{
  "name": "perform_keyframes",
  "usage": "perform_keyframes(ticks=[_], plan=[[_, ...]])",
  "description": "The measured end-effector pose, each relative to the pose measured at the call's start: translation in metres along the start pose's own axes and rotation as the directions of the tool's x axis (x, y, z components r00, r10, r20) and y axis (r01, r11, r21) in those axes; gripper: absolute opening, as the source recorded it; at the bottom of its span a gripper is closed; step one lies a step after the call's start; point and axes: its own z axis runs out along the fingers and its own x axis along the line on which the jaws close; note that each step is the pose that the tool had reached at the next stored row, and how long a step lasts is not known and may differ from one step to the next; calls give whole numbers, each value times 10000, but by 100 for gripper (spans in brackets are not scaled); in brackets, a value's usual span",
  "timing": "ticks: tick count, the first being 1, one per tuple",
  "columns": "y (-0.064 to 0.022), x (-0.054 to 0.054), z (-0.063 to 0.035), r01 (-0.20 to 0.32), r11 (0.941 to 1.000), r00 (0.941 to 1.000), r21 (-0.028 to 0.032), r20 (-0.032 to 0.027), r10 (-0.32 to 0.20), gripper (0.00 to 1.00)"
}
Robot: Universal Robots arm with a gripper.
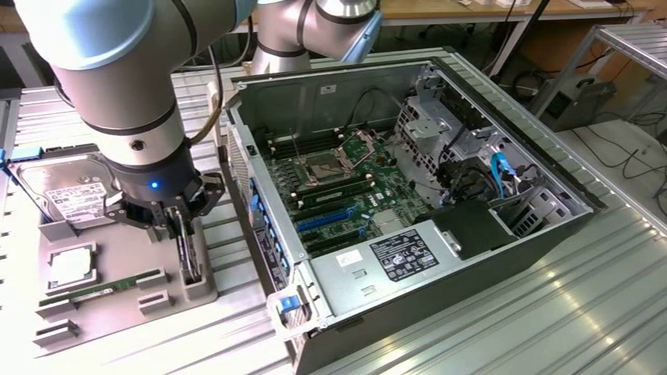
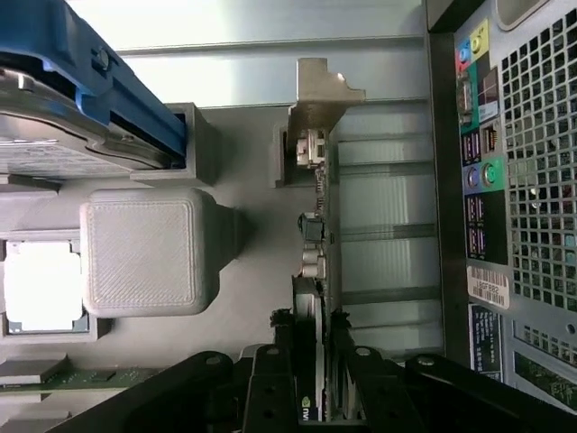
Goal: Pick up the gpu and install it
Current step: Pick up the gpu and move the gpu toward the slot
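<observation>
The gripper (image 2: 311, 343) is closed on the upper edge of the gpu (image 2: 317, 244), which stands edge-on in the grey holder (image 1: 198, 293) beside the open computer case (image 1: 344, 101). Lift straight and vertically, so that the card clears its slot without twisting or scraping.

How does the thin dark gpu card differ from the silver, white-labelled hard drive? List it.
The thin dark gpu card stands edge-on; the silver hard drive leans tilted, label showing. The black gripper straddles the gpu card; the hard drive is untouched. Both sit in the grey holder tray.
</observation>
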Motion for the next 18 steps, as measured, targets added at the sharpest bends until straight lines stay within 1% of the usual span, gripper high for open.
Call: perform_keyframes(ticks=[2, 11, 15, 17, 18], plan=[[-2, -7, 2, 229, 9997, 9997, -9, -12, -229, 27], [-32, -45, -8, 535, 9986, 9986, -18, -47, -535, 26], [-27, -59, -93, 568, 9984, 9984, -17, -64, -568, 26], [-22, -64, -160, 571, 9984, 9983, -19, -68, -571, 26], [-19, -68, -224, 571, 9984, 9983, -18, -77, -571, 26]])
